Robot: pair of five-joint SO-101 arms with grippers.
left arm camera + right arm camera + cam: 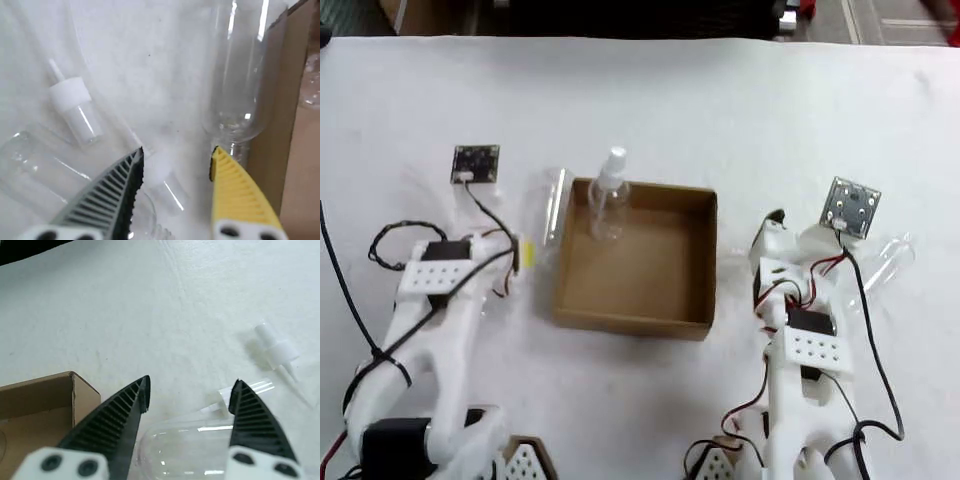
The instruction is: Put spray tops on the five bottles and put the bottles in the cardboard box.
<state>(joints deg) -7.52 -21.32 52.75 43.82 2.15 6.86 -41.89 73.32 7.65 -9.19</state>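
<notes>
Below the left gripper point(177, 152), whose grey and yellow fingers stand apart with nothing held, a loose top point(161, 176) lies on the cloth. A second top point(70, 102) lies a little farther off, near a clear bottle on its side point(35, 170). Just beside the yellow finger, a side bottle point(240, 90), apparently without a top, lies along the outer wall of the box point(287, 125). Across the box, the right gripper point(191, 381) is likewise spread wide and empty, hovering over a lying bottle point(200, 452), and a third top point(275, 347) rests near it on the cloth. Inside the box, at its far left corner, a capped bottle point(608, 200) appears to stand. I judge that one bottle of the five is finished. The others are still to be fitted with tops and put in the box, though not all four can be counted among the clear shapes beside the arms. The table point(720, 100) is covered in white, slightly creased cloth. Beyond its far edge are a dark strip of the room and a bit of floor.
</notes>
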